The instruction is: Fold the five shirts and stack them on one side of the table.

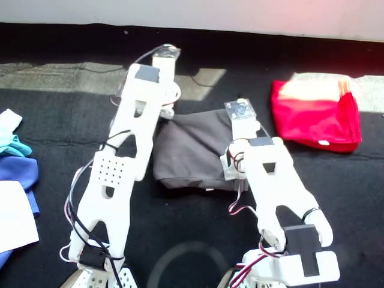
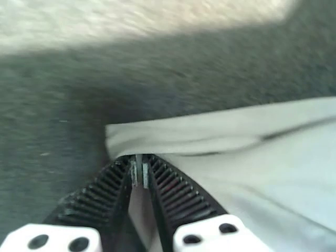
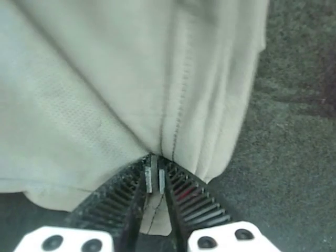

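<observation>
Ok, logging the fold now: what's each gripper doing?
Left gripper: shut on the grey shirt, at its edge.
Right gripper: shut on the grey shirt too.

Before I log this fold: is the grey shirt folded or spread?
Folded: the grey shirt lies as a compact rectangle, with stacked layers at its edge.

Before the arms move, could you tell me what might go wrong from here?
The left gripper pinches a thin corner of the grey shirt, so it may slip out. The right gripper grips bunched layers; the fold could come undone. The red shirt lies close and might get dragged.
</observation>
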`<control>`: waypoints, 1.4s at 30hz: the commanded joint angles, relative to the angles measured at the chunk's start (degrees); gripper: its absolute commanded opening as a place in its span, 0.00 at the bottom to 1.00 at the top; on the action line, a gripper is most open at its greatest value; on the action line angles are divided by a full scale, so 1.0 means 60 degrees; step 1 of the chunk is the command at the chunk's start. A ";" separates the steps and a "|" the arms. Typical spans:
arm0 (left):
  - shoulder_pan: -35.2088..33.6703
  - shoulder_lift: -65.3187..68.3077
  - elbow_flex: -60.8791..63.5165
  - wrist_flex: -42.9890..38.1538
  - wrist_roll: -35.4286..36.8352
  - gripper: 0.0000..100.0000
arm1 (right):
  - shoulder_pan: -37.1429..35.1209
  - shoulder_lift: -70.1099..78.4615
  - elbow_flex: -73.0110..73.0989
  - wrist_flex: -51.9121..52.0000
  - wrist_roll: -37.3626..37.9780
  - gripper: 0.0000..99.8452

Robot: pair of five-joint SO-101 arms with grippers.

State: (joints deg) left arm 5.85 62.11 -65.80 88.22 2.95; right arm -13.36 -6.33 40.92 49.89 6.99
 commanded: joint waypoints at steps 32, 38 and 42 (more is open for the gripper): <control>0.1106 -0.9106 1.1538 -0.2183 0.0850 0.01 | 0.0520 0.2440 -0.7524 0.1971 -0.1275 0.03; 0.1385 -1.0161 1.4205 -0.4440 0.0879 0.01 | 0.0520 0.4740 -0.9736 0.2806 -0.1231 0.03; 0.1385 -1.0147 1.4864 -0.5099 0.0879 0.01 | 0.0535 0.5883 -1.0718 0.2879 -0.1231 0.03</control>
State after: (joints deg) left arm 13.32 4.26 21.49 60.62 7.87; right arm -10.64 26.46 -17.54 66.77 -0.13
